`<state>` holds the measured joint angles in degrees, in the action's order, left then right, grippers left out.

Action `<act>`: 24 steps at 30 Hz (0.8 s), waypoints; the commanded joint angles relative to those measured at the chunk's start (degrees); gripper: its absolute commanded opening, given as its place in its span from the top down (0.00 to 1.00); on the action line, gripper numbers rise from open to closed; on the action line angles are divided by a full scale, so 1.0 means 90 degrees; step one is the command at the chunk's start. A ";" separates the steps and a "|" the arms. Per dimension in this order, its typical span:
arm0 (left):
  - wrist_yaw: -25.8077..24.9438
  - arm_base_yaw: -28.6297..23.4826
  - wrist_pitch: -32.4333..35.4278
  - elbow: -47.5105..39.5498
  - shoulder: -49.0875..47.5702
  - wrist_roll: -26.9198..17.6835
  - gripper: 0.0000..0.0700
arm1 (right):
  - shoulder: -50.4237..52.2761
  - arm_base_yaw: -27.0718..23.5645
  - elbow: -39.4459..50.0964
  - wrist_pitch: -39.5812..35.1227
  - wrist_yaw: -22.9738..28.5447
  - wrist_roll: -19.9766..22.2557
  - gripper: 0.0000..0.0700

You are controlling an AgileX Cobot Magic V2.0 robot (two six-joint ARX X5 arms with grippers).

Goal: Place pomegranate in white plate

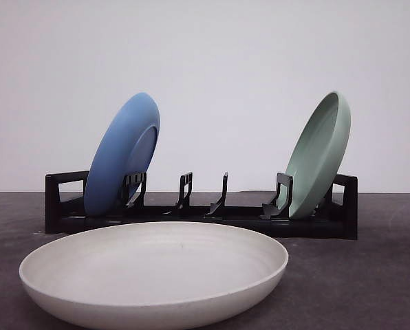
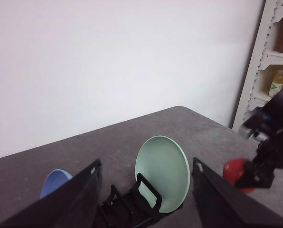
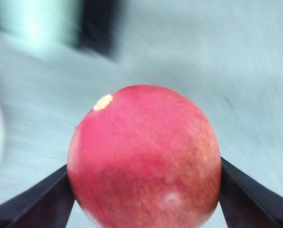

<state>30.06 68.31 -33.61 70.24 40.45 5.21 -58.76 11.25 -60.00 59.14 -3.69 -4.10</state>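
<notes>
Pomegranate [image 3: 144, 159] sits between the two dark fingers [image 3: 34, 202] of the right gripper [image 3: 144, 199], and both fingers press against its sides, so the gripper is closed on the fruit. The jaws stand about as wide as the fruit itself. The skin is red to pink, with an orange-yellow tone toward one side, and a small pale spot marks the upper part. I cannot see the calyx. The background in the right wrist view is blurred: a grey surface, a dark shape and a pale green patch.

In the left wrist view the same fruit appears as a red ball [image 2: 237, 173] at the tip of the right arm [image 2: 269, 142], over the grey table [image 2: 132, 137] and well to the side of the pale green plate [image 2: 163, 173]. The left gripper [image 2: 146, 199] has its two black fingers [image 2: 70, 199] wide apart with nothing between them; it is open and looks over the black rack [image 2: 127, 206].

In the front view the white plate [image 1: 153, 275] lies flat on the table, nearest to the camera, and it holds nothing. Just behind it stands the black rack [image 1: 205, 213], with a blue plate [image 1: 122, 155] leaning in its left end and the pale green plate [image 1: 320, 155] leaning in its right end. A white shelf [image 2: 269, 61] with bottles stands beyond the table.
</notes>
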 commanded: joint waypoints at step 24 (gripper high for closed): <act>0.0022 0.0065 0.0044 0.0099 0.0034 -0.0022 0.49 | -0.2064 0.4250 -0.0945 -0.2429 -0.0254 -0.1155 0.54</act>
<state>30.06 68.31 -33.63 70.24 40.45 5.21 -76.04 48.55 -67.40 38.43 -6.04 -13.80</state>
